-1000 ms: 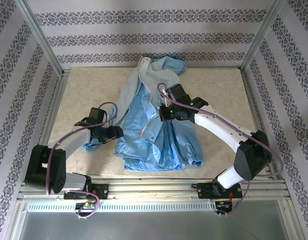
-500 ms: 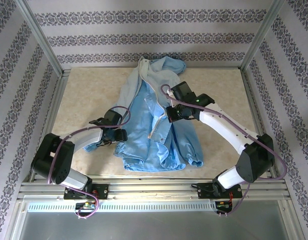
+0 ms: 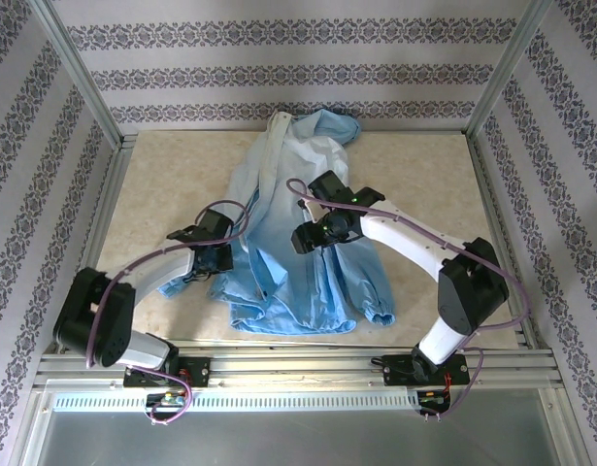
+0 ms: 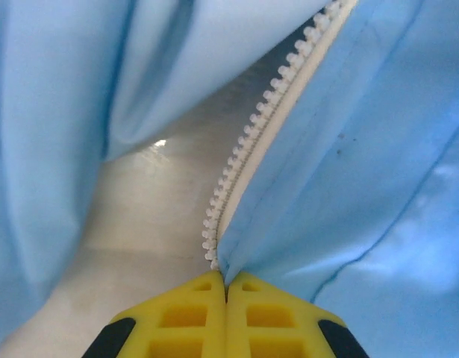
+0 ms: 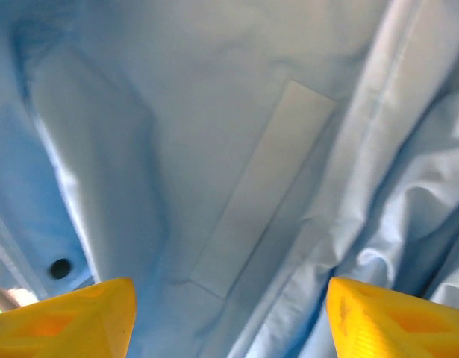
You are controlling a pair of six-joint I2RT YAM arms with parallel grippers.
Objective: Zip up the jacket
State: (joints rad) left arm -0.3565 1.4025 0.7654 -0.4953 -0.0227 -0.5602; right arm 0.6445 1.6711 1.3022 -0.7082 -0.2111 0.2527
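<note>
Beige marbled table, striped patterned walls, jacket sprawled.

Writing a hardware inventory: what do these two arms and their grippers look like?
The left arm and right arm: black joints, white link shells, a purple cable looped along each. The left gripper and right gripper: blocky yellow fingers.

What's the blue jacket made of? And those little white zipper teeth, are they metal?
The jacket looks like thin woven synthetic cloth, maybe nylon. It bunches into sharp little crinkles and has a soft sheen. The zipper teeth look like moulded plastic, not metal. They are chunky and dull white, with no shiny glint.
</note>
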